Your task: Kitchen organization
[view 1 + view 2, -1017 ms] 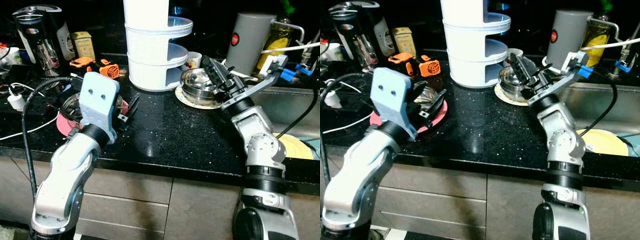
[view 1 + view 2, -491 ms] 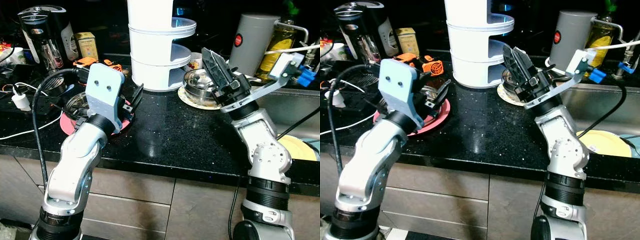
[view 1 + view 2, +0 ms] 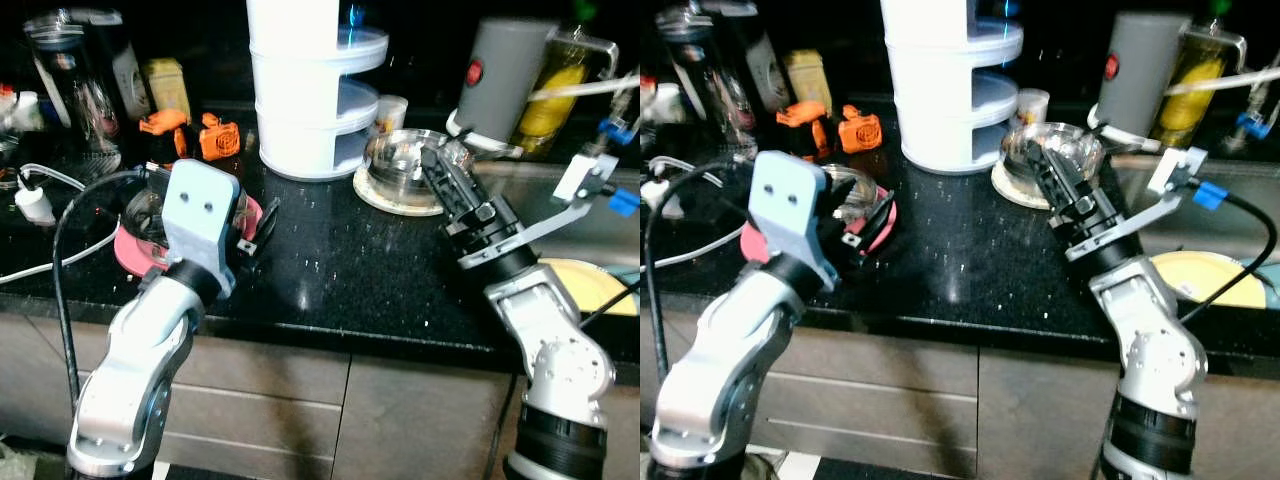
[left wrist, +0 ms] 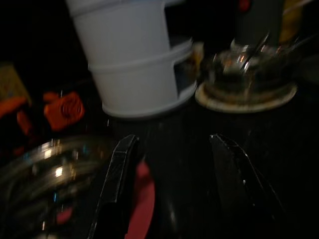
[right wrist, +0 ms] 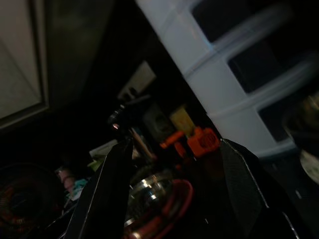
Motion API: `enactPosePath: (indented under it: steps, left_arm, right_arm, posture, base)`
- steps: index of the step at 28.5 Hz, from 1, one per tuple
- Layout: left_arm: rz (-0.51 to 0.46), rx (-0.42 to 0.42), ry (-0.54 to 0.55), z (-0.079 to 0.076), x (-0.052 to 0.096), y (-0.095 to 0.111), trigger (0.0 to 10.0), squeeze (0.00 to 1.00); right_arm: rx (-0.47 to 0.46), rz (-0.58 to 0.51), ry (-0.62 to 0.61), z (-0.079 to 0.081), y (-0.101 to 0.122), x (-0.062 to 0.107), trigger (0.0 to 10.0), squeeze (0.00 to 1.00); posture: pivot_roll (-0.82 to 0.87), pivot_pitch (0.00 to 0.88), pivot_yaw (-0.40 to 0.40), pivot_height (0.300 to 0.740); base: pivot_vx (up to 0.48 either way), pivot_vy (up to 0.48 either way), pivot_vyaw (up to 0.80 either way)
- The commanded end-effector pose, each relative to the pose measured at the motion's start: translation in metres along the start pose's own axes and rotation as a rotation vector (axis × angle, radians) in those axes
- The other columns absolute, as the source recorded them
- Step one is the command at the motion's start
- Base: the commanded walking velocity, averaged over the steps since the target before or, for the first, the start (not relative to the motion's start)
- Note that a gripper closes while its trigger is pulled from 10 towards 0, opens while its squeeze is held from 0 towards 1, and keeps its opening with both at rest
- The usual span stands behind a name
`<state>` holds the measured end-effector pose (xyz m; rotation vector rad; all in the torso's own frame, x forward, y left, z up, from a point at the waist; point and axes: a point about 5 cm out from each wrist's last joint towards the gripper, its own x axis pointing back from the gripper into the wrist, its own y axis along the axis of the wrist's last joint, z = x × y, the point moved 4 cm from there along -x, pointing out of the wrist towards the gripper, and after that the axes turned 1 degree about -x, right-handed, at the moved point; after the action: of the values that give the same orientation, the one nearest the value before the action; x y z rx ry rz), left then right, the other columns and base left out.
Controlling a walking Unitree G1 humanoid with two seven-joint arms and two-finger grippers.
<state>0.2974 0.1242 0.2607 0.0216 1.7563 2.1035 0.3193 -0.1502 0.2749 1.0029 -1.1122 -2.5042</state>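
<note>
Both arms are up over the black counter (image 3: 330, 270). The left gripper (image 4: 172, 164) hovers with its fingers spread apart and nothing between them, pointing across the counter toward the white tiered stand (image 3: 305, 85). Just beside its left finger sits a shiny metal bowl (image 4: 45, 169) resting on a red plate (image 3: 135, 250); what is in the bowl cannot be made out in the dim wrist view. Beyond the gripper's tips and to their right, a second metal bowl (image 3: 410, 160) stands upright on a pale plate (image 3: 400, 195), close against the stand's base; its contents are too blurred to tell. The right gripper (image 3: 1055, 175) is held up in the air in front of that bowl, its long axis running from the wrist up and away toward the stand, fingertips short of the bowl and higher than its rim. Its fingers (image 5: 107, 194) are set wide apart in the wrist view, holding nothing. Behind the left gripper, two orange gadgets (image 3: 190, 135) lie by the stand. A grey kettle (image 3: 500, 70) stands behind the right gripper, a yellow plate (image 3: 1205, 280) lies down in the sink (image 3: 1230, 225) to its right, and a glass coffee maker (image 3: 75, 85) stands at the far left.
</note>
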Motion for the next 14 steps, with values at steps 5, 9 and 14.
enactPosePath:
  steps: [5,9,14]
  left_arm:
    - [-0.017,-0.004,0.017,0.007,-0.001,0.009,10.0,0.00]
    - [-0.044,-0.011,0.020,0.008,-0.009,0.011,10.0,0.00]
    - [-0.098,-0.019,0.029,0.009,-0.018,0.020,10.0,0.00]
  right_arm:
    - [-0.027,0.002,0.046,0.011,-0.001,-0.009,10.0,0.00]
    - [-0.021,-0.014,0.074,0.013,0.002,-0.015,10.0,0.00]
    - [0.000,-0.054,0.121,0.016,0.013,-0.024,10.0,0.00]
  posture:
    - [0.01,0.102,-0.004,0.740]
    - [0.01,0.013,-0.008,0.740]
    - [0.00,0.000,-0.012,0.740]
  base:
    - [0.000,0.000,0.00]
    - [0.000,0.000,0.00]
    - [0.000,0.000,0.00]
